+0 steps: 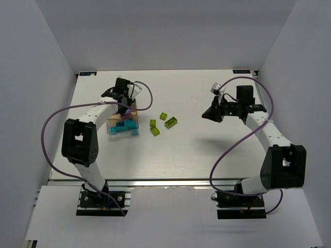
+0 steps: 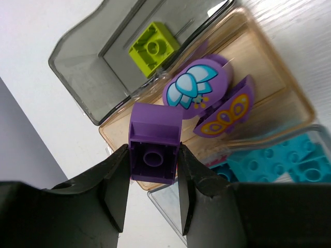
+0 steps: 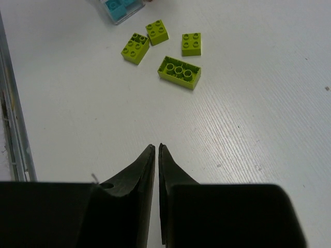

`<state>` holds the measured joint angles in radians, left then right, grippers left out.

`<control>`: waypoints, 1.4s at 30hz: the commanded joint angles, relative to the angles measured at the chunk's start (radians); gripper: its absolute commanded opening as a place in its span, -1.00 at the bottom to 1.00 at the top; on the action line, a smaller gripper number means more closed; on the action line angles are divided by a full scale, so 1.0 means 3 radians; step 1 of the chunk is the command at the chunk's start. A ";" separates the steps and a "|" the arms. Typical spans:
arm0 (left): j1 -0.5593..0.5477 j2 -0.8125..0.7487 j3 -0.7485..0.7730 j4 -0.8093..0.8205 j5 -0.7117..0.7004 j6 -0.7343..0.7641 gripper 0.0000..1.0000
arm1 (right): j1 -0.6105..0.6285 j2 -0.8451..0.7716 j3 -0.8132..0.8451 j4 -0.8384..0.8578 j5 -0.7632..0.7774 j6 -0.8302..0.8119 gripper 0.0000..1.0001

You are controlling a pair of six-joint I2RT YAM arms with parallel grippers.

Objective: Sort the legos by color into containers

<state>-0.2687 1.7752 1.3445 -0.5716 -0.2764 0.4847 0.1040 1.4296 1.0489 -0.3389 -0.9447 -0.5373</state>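
My left gripper (image 2: pixel 153 155) is shut on a purple brick (image 2: pixel 154 150) and holds it over the near edge of the amber tray (image 2: pixel 279 93). That tray holds two purple printed pieces (image 2: pixel 199 85). The grey tray (image 2: pixel 93 77) holds one lime-green brick (image 2: pixel 152 49). The clear tray (image 2: pixel 170 214) holds several teal bricks (image 2: pixel 274 163). In the top view the left gripper (image 1: pixel 124 103) hangs over the trays (image 1: pixel 111 130). Several lime-green bricks (image 3: pixel 179 71) lie loose on the table (image 1: pixel 169 122). My right gripper (image 3: pixel 156 148) is shut and empty, well to their right (image 1: pixel 213 114).
White walls enclose the table at the back and both sides. A metal rail (image 3: pixel 13 134) runs along the table's front edge. Purple cables (image 1: pixel 150 98) loop from both arms above the table.
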 commanded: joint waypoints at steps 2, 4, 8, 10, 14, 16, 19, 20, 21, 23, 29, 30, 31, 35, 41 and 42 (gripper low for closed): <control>0.0088 0.0024 0.0105 -0.0012 0.0139 0.0123 -1.00 | -0.0019 0.0000 0.0022 0.0020 -0.0042 0.0001 -0.75; 0.0129 0.0050 0.0130 -0.0012 0.0230 0.0133 -0.98 | -0.0019 0.0021 0.0037 0.0020 -0.0042 0.0001 -0.74; 0.0160 0.0055 0.0131 -0.0002 0.0272 0.0169 -0.78 | -0.0019 0.0046 0.0073 0.0036 -0.0042 0.0012 -0.73; 0.0175 0.0055 0.0105 -0.0007 0.0262 0.0199 -0.57 | -0.0019 0.0057 0.0083 0.0046 -0.0042 0.0012 -0.73; 0.0190 0.0019 0.0013 0.0054 0.0236 0.0210 -0.05 | -0.0019 0.0082 0.0088 0.0056 -0.0042 0.0017 -0.69; 0.0216 0.0014 0.0013 0.0065 0.0231 0.0200 0.04 | -0.0019 0.0087 0.0088 0.0046 -0.0047 0.0017 -0.66; 0.0226 0.0029 0.0038 0.0075 0.0205 0.0195 0.19 | -0.0014 0.0103 0.0119 0.0020 -0.0047 -0.0009 -0.65; 0.0231 0.0029 0.0049 0.0075 0.0195 0.0189 0.21 | -0.0014 0.0103 0.0124 0.0005 -0.0047 -0.0019 -0.63; 0.0236 0.0045 0.0079 0.0065 0.0185 0.0184 0.25 | -0.0014 0.0113 0.0134 0.0000 -0.0047 -0.0034 -0.62; 0.0241 0.0045 0.0100 0.0054 0.0175 0.0164 0.32 | -0.0014 0.0108 0.0144 -0.0005 -0.0052 -0.0045 -0.59; 0.0241 -0.0088 0.0161 -0.0002 0.0251 0.0001 0.96 | 0.0016 0.0113 0.0195 -0.0072 -0.0031 -0.0121 -0.41; 0.0246 -0.0129 0.0161 -0.0012 0.0251 -0.0066 0.96 | 0.0032 0.0123 0.0211 -0.0138 -0.0016 -0.0167 -0.24; 0.0241 -0.0240 0.0222 -0.0027 0.0413 -0.0248 0.96 | 0.0052 0.0133 0.0272 -0.0189 0.0040 -0.0339 -0.01; 0.0241 -0.0614 0.0136 0.0049 0.0783 -0.0944 0.96 | 0.0322 0.0266 0.0558 -0.0593 0.0239 -0.1097 0.79; 0.0246 -0.1385 -0.0558 0.0305 0.0649 -0.2401 0.96 | 0.0686 0.0639 0.0931 -0.1423 0.0393 -0.2730 0.79; 0.0252 -0.1463 -0.0621 0.0239 0.0443 -0.2854 0.96 | 0.0707 0.0756 0.1013 -0.1629 0.0388 -0.3630 0.79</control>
<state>-0.2016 1.4303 1.2316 -0.4950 -0.0570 -0.0219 0.2913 1.6035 1.2961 -0.5999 -0.8391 -1.1168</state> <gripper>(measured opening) 0.982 0.894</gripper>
